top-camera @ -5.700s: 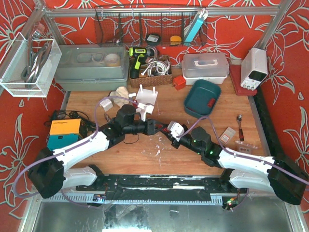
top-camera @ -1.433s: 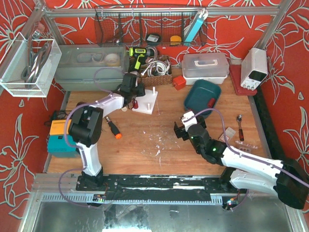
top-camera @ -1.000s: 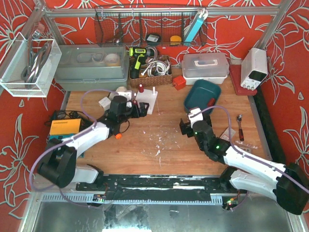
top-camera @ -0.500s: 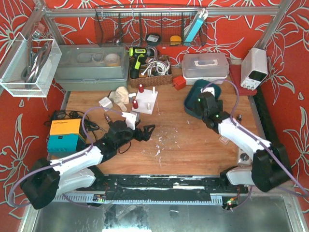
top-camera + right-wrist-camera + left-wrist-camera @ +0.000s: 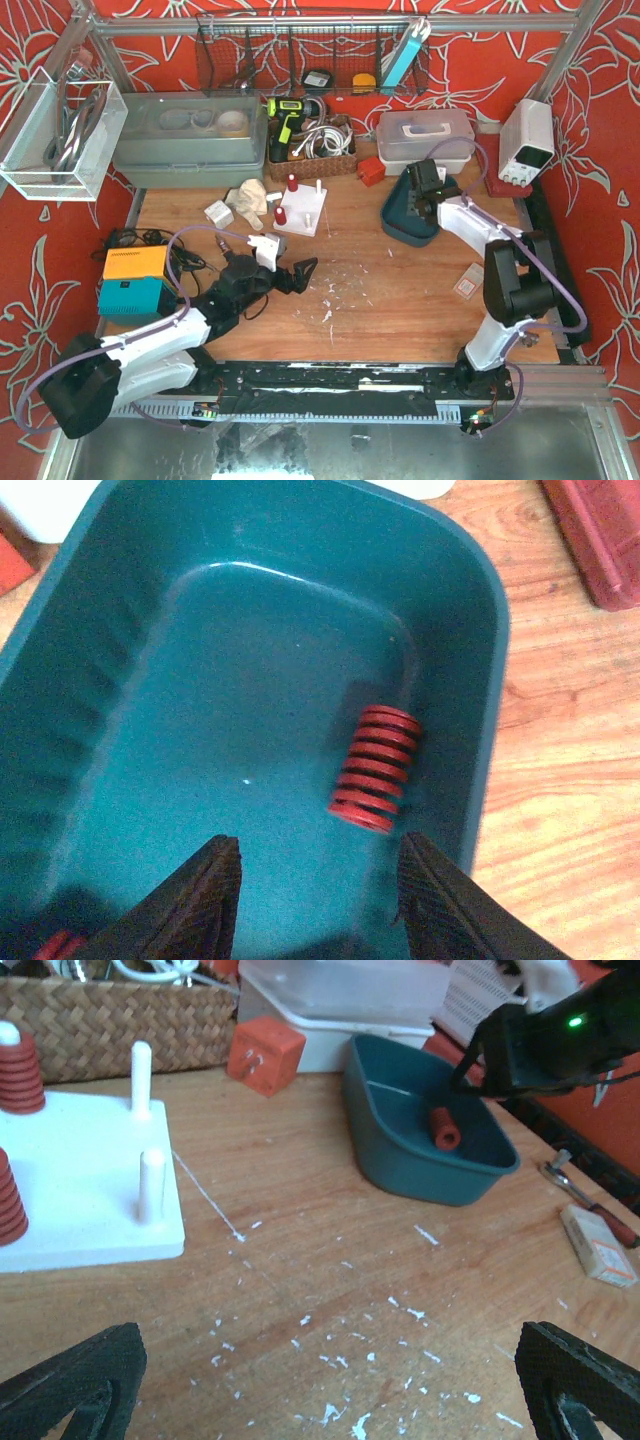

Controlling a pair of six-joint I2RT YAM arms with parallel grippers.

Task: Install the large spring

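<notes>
A wooden table point(image 5: 360, 300) fills the top view, with two white and black robot arms reaching out from its near edge. The left arm lies low across the left half of the table. The right arm stretches to the far right part.

A teal rectangular plastic bin point(image 5: 398, 218) sits at the far right of the table. In the right wrist view its smooth floor fills most of the picture.

A flat white plastic peg base point(image 5: 305, 212) stands left of the bin, well apart from it. In the left wrist view the base point(image 5: 80, 1190) carries two ribbed red springs on its left-hand pegs point(image 5: 20, 1065), and two bare white pegs point(image 5: 152, 1185) stand upright on its right side.

The left gripper point(image 5: 328, 1335) has its black fingers spread wide with nothing between them, low over bare wood scattered with white flecks, near the base.

The right gripper point(image 5: 318, 845) is above the bin, pointing down into it. Its two dark fingers are apart and grasp nothing.

The red coil spring point(image 5: 375, 768) lies on its side on the bin floor, close to one wall and just ahead of the right gripper's fingers, not touching them. The left wrist view also shows this spring point(image 5: 442, 1128) inside the bin.
</notes>
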